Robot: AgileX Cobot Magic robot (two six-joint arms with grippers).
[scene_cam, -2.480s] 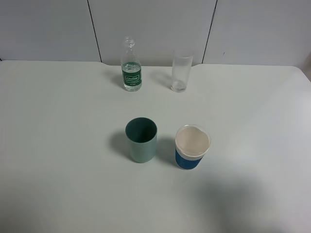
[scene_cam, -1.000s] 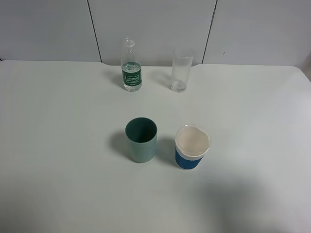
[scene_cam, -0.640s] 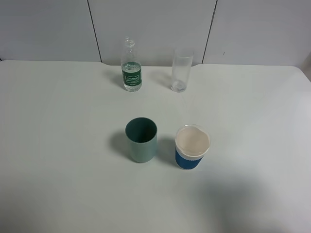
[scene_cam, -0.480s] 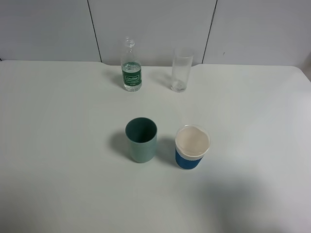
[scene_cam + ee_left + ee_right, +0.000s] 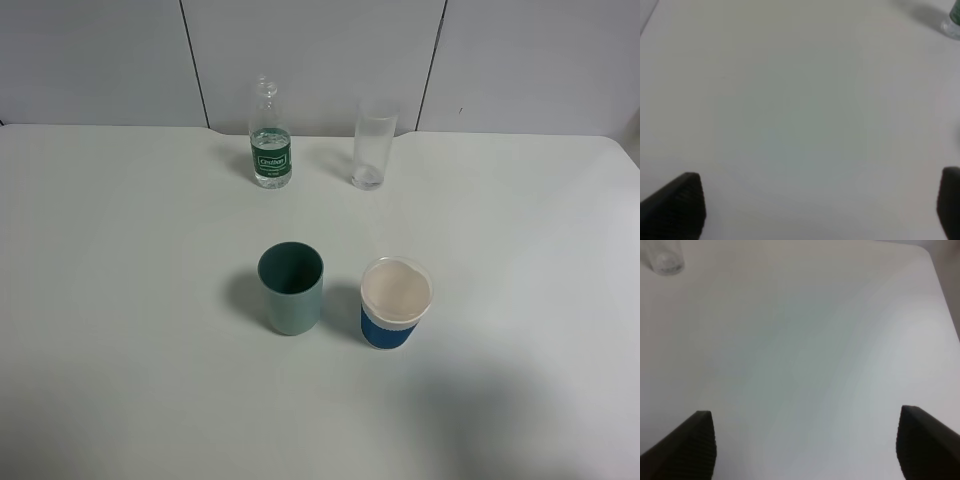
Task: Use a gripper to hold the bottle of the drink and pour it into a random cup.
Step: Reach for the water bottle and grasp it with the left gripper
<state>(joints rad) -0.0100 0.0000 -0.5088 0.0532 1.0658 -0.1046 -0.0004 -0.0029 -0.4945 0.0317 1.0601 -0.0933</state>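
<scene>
The bottle of the drink [image 5: 270,146], clear with a green label and some clear liquid, stands upright at the back of the white table [image 5: 120,300]. Its base shows at the edge of the left wrist view [image 5: 954,24]. The cup [image 5: 373,146], a tall slim clear glass, stands upright to the bottle's right; its base shows in the right wrist view [image 5: 662,256]. Neither gripper shows in the exterior high view. My left gripper [image 5: 820,205] is open over bare table. My right gripper [image 5: 805,445] is open over bare table. Both are empty and far from the bottle.
A teal-green opaque cup [image 5: 291,288] and a white paper cup with a blue band [image 5: 395,302] stand side by side at the table's middle. A grey panelled wall [image 5: 320,60] runs behind the table. The table's right edge shows in the right wrist view [image 5: 940,285].
</scene>
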